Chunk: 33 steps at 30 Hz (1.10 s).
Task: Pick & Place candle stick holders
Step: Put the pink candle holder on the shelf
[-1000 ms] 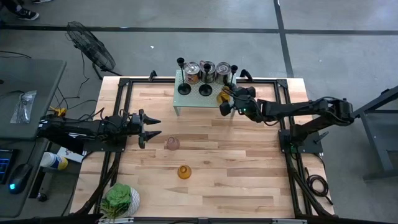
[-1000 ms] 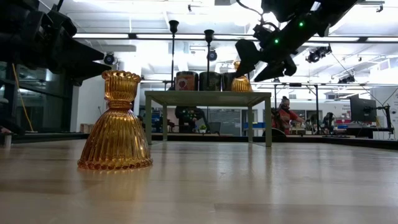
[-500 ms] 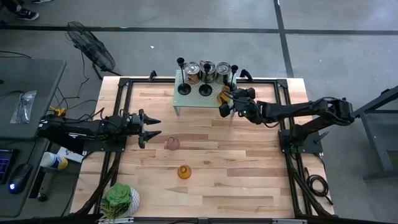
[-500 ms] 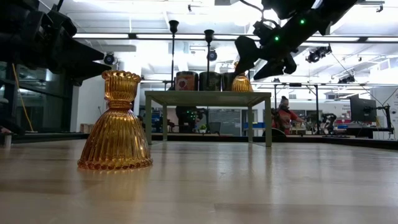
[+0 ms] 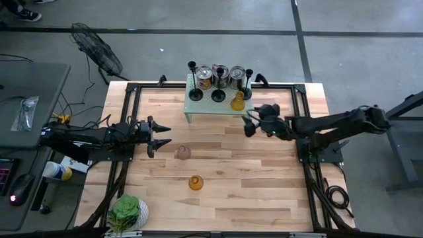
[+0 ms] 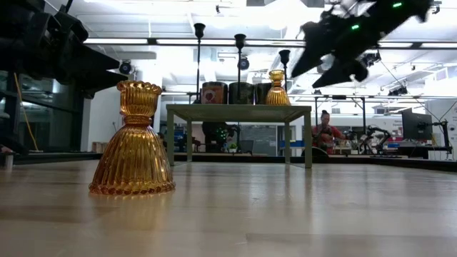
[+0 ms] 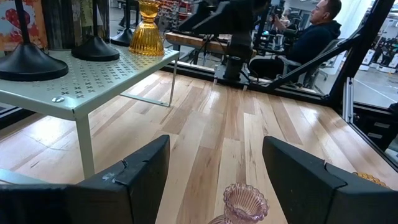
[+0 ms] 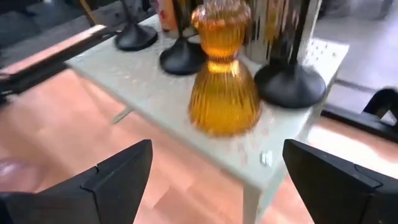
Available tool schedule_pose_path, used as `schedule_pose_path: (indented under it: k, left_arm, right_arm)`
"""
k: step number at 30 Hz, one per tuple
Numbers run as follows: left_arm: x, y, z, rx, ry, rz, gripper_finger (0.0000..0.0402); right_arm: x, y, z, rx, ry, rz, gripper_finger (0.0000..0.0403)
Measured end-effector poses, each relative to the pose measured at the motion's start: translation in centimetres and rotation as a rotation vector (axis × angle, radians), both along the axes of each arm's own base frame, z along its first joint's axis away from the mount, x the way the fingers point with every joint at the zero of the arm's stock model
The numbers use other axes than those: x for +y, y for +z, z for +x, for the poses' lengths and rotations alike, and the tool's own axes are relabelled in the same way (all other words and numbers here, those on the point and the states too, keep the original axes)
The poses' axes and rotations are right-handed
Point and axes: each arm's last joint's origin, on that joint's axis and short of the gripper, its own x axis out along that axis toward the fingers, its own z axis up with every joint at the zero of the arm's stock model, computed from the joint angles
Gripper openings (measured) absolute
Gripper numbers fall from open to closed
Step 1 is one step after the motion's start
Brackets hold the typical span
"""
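My right fingers are spread wide and hold nothing. They hang just beside the little green shelf at the far side of the worktop. One amber holder and three black holders stand on that shelf. My left fingers are only part open, near the pink holder. Another amber holder sits nearer. I think the glass is heavy, slippery and can break, so I would pinch its thin neck. I can read no words.
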Motion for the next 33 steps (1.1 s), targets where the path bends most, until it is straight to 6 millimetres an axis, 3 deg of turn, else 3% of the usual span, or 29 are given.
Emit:
schedule_pose_path:
  k: [9,19,25,33]
  left_arm:
    - [0.0,0.0,0.0,0.0,0.0,0.0,0.0253]
    - [0.0,0.0,0.0,0.0,0.0,0.0,0.0253]
    - [0.0,0.0,0.0,0.0,0.0,0.0,0.0253]
    - [0.0,0.0,0.0,0.0,0.0,0.0,0.0253]
  right_arm:
    - [2.4,-2.2,-4.0,-0.054,0.277,0.121,0.0353]
    - [4.1,-6.0,-7.4,-0.234,0.592,0.078,0.0335]
    - [4.2,-6.6,-8.5,-0.274,0.656,-0.015,0.0249]
    - [4.0,-7.4,-10.0,-0.316,0.723,-0.112,0.0085]
